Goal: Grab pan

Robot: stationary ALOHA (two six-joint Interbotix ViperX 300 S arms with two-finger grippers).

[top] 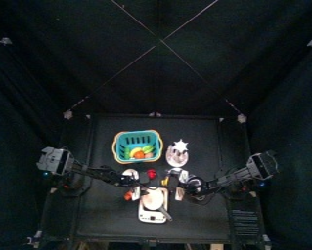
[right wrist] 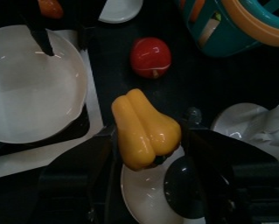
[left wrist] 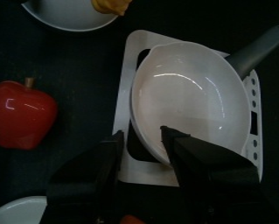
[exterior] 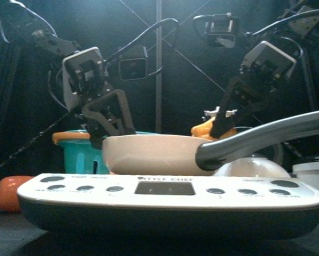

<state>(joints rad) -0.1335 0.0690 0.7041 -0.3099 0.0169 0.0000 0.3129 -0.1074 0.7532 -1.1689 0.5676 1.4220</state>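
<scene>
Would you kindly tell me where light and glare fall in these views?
Top view: only the table is lit, the curtains dark. Front view: light from above and behind glints on the pan. Left wrist view: a soft sheen inside the pan.

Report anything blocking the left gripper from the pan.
Nothing visible does. The left gripper is already at the rim of the pan, which sits on the white hot plate, with its open jaws either side of that rim.
</scene>
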